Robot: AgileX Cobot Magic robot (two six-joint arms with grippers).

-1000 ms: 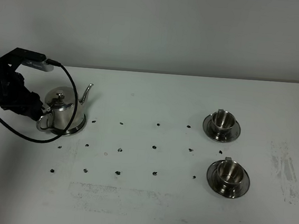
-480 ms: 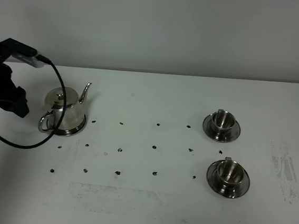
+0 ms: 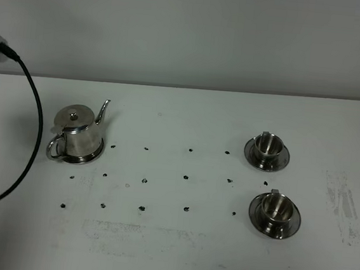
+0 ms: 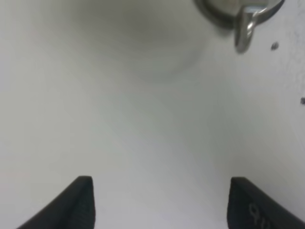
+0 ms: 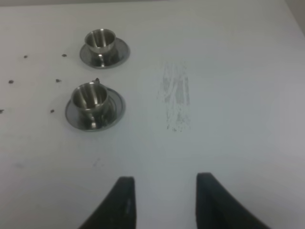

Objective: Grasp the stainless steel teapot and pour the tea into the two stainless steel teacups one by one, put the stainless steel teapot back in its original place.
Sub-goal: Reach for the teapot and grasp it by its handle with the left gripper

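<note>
A flat white table point(image 3: 175, 249) is seen under a plain pale wall point(image 3: 190, 34), and it is marked with small black dots point(image 3: 144, 181) and a grey scuffed patch point(image 3: 345, 208). The left gripper point(image 4: 159, 202) is held wide open with nothing between its fingers point(image 4: 81, 205). The right gripper point(image 5: 164, 200) is open too, less widely, and nothing is held in it. Some trouble can be guessed at from here. The nearer teacup point(image 3: 275, 208) and the farther teacup point(image 3: 268, 143) are set close together on the right, so one could be knocked off its saucer point(image 3: 291, 223) if the pot is swung low over them. The stainless steel teapot point(image 3: 75, 134) is stood upright on the left, well apart from the cups. Its thin loop handle point(image 3: 52, 148) could be missed or pinched badly, and the smooth steel could slip, so tea could be spilled on the way across. A thick black cable point(image 3: 31, 127) is hung near the pot and could be caught on it. The task things are all made of hard, shiny steel, like mirrors. The cups are small and round with tiny side handles, and each is sat on a round saucer. The pot is shaped like a cone, topped with a knobbed lid point(image 3: 73, 117) and fitted with a thin curved spout point(image 3: 104, 110). Whether tea is in the cups cannot be told.
</note>
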